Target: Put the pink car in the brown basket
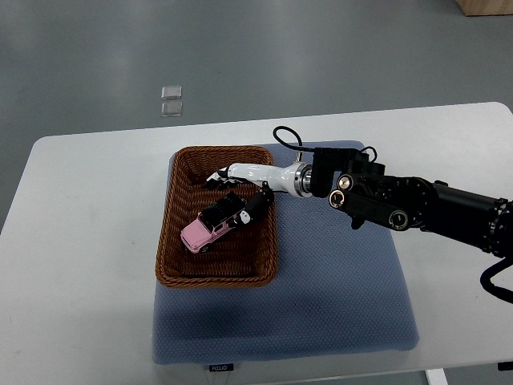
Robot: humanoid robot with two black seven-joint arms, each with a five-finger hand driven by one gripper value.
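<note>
Pink car (pixel 210 226) lies inside the brown basket (pixel 218 275), tilted diagonally on the wicker floor, basket resting on a blue mat (pixel 337 297) on the white table (pixel 80 241). Right hand (pixel 244 183) reaches in over the basket; fingers loosely spread just above the car, gripping nothing.

A white rounded-corner table (pixel 80 265) is set on a grey smooth floor (pixel 240 56), partly covered by a blue-grey textured mat (pixel 337 289). Beyond the table's far edge, two small clear square objects (pixel 171 99) are seen; a light wooden corner (pixel 486 6) is glimpsed farther right.
</note>
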